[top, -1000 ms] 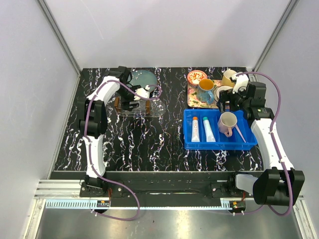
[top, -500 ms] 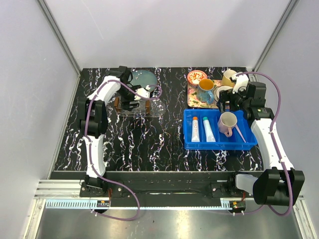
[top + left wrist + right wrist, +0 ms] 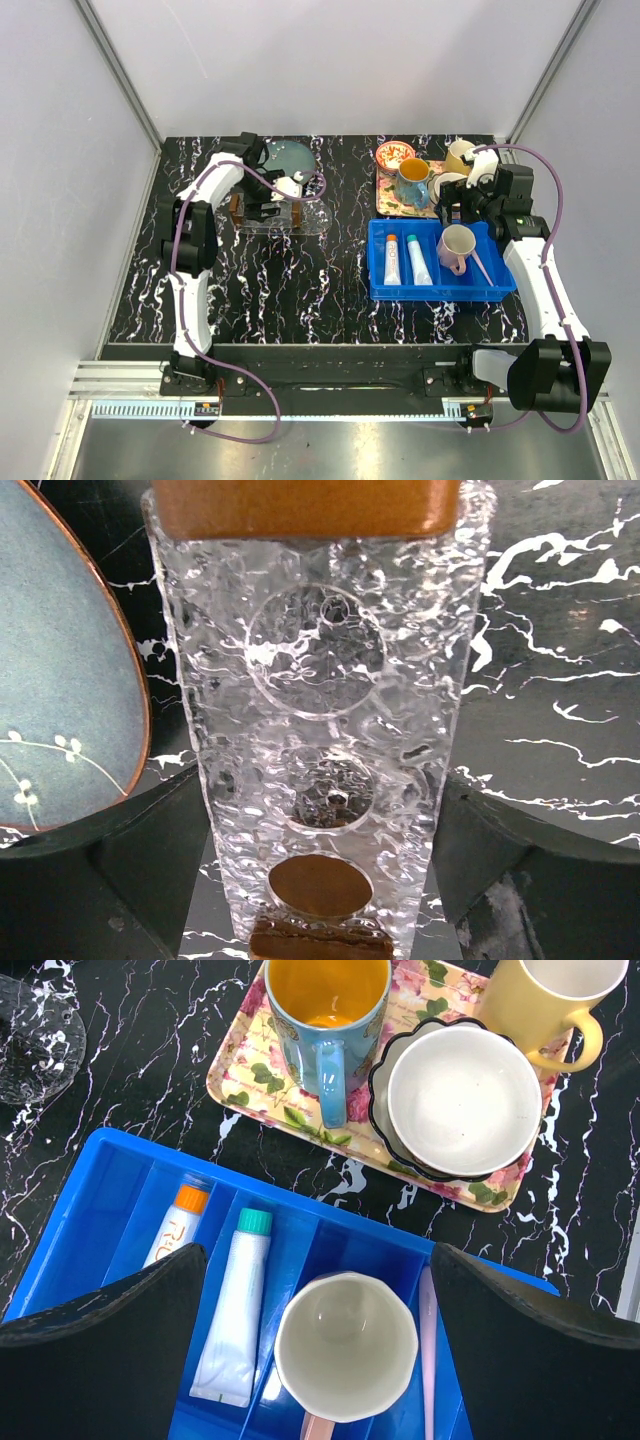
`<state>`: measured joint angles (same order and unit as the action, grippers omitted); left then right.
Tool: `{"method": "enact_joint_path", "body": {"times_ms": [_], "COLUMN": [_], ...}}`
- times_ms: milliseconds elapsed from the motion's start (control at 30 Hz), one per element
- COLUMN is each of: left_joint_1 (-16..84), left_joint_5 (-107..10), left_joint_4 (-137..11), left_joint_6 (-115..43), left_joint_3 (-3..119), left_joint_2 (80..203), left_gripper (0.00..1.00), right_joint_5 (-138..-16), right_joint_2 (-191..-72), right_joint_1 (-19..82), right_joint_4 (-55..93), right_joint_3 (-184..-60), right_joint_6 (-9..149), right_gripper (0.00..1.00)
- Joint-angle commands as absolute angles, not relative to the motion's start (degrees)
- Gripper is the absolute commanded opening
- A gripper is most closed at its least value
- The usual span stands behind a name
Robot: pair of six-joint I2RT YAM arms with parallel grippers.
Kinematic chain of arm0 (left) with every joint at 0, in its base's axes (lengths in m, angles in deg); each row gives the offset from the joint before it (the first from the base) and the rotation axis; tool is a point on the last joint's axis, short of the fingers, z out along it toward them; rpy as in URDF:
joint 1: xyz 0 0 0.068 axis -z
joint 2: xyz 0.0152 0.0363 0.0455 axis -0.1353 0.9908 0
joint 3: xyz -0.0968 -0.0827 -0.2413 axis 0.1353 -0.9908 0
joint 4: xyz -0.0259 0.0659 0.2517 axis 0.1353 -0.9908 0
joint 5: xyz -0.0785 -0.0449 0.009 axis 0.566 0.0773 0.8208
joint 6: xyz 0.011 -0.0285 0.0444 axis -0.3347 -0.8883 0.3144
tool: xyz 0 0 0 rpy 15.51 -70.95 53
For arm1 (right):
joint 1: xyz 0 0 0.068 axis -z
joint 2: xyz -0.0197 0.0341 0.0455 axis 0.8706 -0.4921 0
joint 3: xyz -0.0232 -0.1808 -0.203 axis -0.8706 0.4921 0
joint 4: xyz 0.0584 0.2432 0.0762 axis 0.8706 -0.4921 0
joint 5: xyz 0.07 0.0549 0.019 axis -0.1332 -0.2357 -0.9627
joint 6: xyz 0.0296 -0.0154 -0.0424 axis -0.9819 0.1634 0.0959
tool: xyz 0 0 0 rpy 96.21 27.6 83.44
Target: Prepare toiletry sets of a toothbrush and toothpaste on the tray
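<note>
Your left pincer (image 3: pixel 320 820) straddles the tray (image 3: pixel 230 630) mid-frame, grip unclear; your right pincer (image 3: pixel 318 1260) hangs released over the blue bin (image 3: pixel 120 1165).

Left arm (image 3: pixel 190 250) runs up the left side of the top view, bends at upper left, and its wrist folds back toward centre. Left gripper (image 3: pixel 272 207) points down, jaws spread wide, dark fingers (image 3: pixel 120 870) in both lower corners of its wrist view. Right arm (image 3: pixel 545 280) climbs the right side. Right gripper (image 3: pixel 455 212) at upper right, angled down, jaws fully apart.
</note>
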<state>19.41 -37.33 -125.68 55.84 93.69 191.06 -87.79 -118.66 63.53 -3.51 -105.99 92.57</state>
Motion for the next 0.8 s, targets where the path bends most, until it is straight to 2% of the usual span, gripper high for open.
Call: {"method": "enact_joint_path", "body": {"times_ms": [0,767], "left_joint_1": [19.90,21.40], "left_joint_5": [-38.41,-38.14], "left_joint_4": [-123.13,-122.52], "left_joint_6": [56.15,57.03], "left_joint_3": [95.72,92.90], "left_joint_2": [191.40,187.36], "left_gripper": [0.86,0.93], "right_joint_5": [-87.10,-87.02], "right_joint_2": [-118.54,-118.37], "right_joint_1": [63.16,63.25], "right_joint_4": [-2.78,-2.78], "right_joint_3": [-106.80,-106.80], "right_joint_6": [93.61,93.61], "right_gripper": [1.00,1.00]}}
